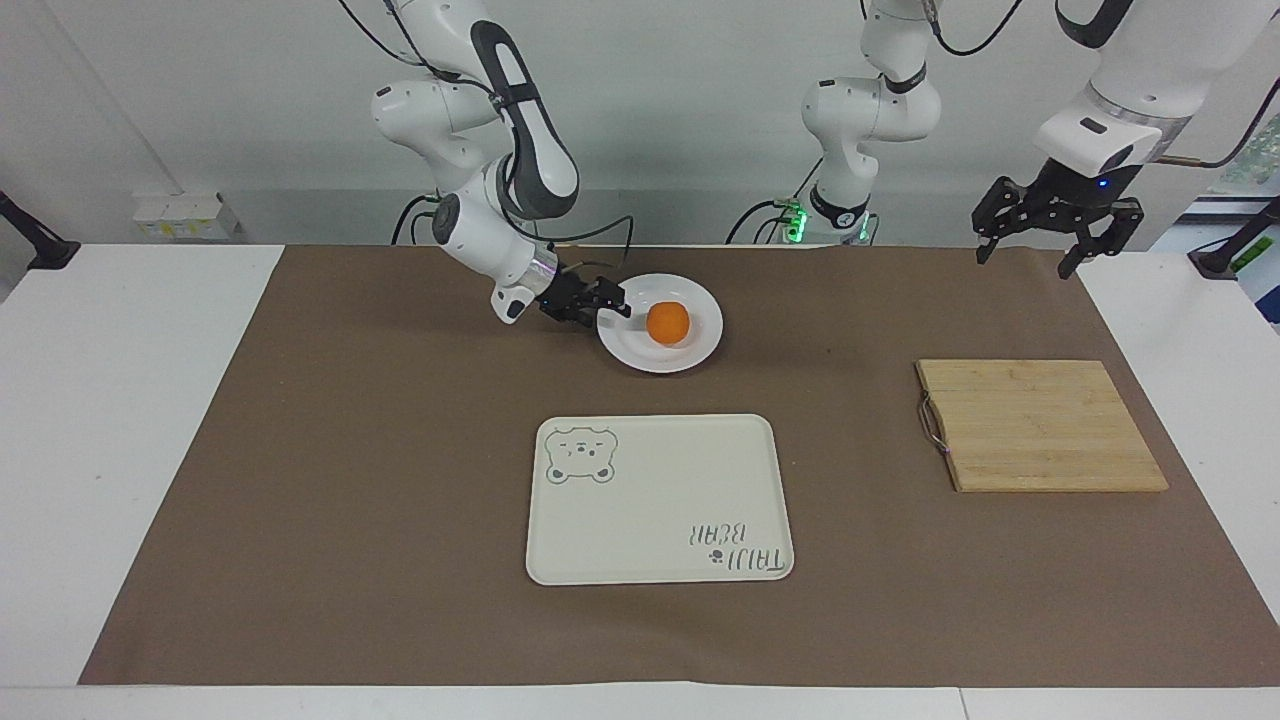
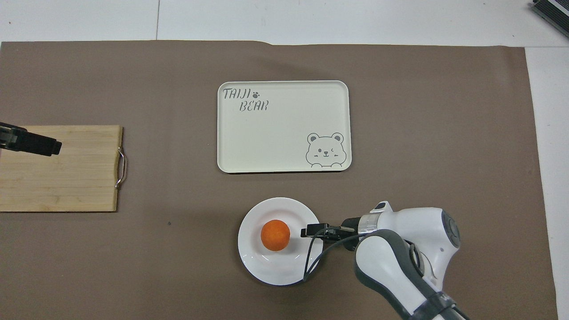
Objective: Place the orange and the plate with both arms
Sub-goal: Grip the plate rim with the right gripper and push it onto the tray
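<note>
The cream rectangular bear-printed tray [image 1: 660, 498] lies clear, farther from the robots than the glossy white round plate [image 1: 700, 345], whose rim at the right arm's end sits between the right gripper's [image 1: 612, 302] parted fingers. The small bright orange [image 1: 667, 323] rests mid-plate, just beside those fingertips. The left gripper [image 1: 1048, 228] (open, waiting) hangs high above the bamboo cutting board's [image 1: 1040, 425] end of the table, so nothing blocks the way.

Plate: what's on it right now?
The orange sits on the plate, about centred. The right gripper is at its rim; whether it touches, and the plate surface under the orange, can't be seen.

Chopping board [image 2: 58, 169] (one end) — cut off.
</note>
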You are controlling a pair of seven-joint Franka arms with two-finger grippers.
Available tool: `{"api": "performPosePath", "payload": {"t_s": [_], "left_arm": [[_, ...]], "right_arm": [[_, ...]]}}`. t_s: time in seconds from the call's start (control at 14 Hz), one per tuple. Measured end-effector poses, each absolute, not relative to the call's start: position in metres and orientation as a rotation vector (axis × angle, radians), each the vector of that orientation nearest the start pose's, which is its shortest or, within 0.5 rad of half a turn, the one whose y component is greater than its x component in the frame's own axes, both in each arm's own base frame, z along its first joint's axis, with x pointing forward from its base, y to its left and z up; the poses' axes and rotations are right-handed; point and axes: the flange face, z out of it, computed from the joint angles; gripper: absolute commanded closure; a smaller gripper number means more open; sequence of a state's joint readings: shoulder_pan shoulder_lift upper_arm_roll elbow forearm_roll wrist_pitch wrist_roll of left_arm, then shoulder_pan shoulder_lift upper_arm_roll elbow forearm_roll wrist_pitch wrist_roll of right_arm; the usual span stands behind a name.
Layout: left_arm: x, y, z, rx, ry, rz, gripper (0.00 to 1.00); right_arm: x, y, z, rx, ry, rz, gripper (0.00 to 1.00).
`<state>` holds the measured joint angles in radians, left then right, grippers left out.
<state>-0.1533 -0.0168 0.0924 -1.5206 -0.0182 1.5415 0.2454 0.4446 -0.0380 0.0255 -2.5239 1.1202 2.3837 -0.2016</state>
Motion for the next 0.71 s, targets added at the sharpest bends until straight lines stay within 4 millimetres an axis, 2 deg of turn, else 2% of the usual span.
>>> {"api": "performPosePath", "payload": {"t_s": [0.07, 0.21, 0.36, 0.5, 0.57, 0.64, 0.71], "left_arm": [[0.545, -0.034, 0.654, -3.122, 0.478, -0.050, 0.00], [0.544, -0.034, 0.654, -3.122, 0.476, -0.046, 0.00], [0.544, -0.035, 0.654, -3.122, 0.478, -0.047, 0.00], [0.544, -0.035, 0.654, -3.122, 0.479, -0.048, 0.00], [0.544, -0.035, 0.654, -3.122, 0.479, -0.048, 0.00], [0.544, -0.035, 0.654, -3.122, 0.479, -0.048, 0.00], [0.544, -0.035, 0.654, -3.122, 0.479, -0.048, 0.00]], "right_arm": [[0.396, 0.215, 0.284, -2.420, 0.279, 0.238, 0.36], [0.392, 0.220, 0.280, -2.388, 0.296, 0.245, 0.42], [0.387, 0.225, 0.273, -2.394, 0.297, 0.238, 0.56], [0.381, 0.233, 0.265, -2.412, 0.292, 0.244, 0.58], [0.378, 0.236, 0.261, -2.422, 0.295, 0.243, 0.65], [0.375, 0.241, 0.257, -2.416, 0.311, 0.251, 0.86], [0.371, 0.246, 0.254, -2.406, 0.332, 0.254, 1.00]]}}
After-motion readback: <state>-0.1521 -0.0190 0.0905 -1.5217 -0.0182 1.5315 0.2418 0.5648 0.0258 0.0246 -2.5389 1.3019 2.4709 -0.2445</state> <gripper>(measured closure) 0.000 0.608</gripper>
